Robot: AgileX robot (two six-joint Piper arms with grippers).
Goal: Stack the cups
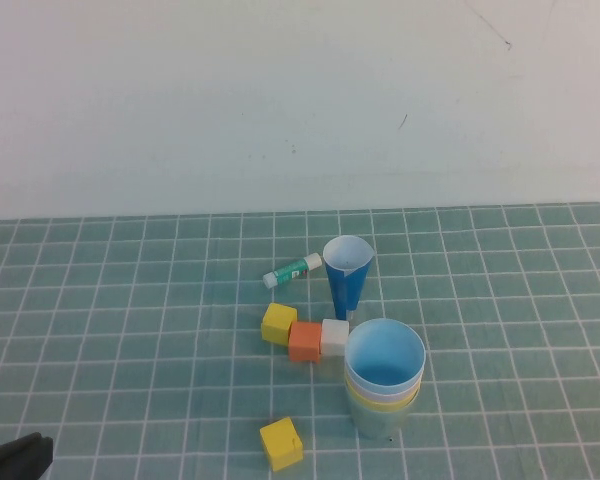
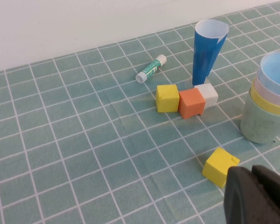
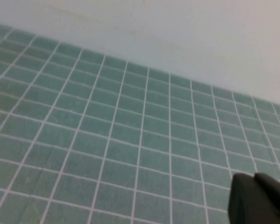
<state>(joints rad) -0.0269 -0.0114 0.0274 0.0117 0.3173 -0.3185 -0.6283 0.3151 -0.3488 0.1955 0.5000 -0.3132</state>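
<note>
**Cups nested in one stack, both sets of fingers closed and empty**

The left gripper (image 2: 259,193) hangs high over the table (image 1: 130,330) at the near left corner, its fingers (image 2: 245,196) pressed together with nothing between them. In the high view only a dark sliver of it shows at the near left edge (image 1: 15,455).

Closest to those fingers, in the left wrist view, lies a lone yellow block (image 2: 219,166), just beyond them on the green grid mat. A little farther out and to the right stand the cups (image 1: 383,385), nested upright into one stack: the light blue cup is on top with its mouth open upward, pale pink and yellow rims show beneath it, and the green cup forms the base.

Beyond the lone block, a row of three touching blocks lies on the table: yellow block (image 1: 278,323), orange block (image 1: 305,341) and white block (image 1: 334,337), the white one just beside the stack. Behind that row stands a dark blue cone cup (image 1: 347,275), wide end up. Beside it, farthest out, lies a glue stick (image 1: 292,270) on its side.

The right gripper (image 3: 261,200) hangs over bare mat, well apart from everything else, its fingers (image 3: 245,198) closed on nothing.
</note>
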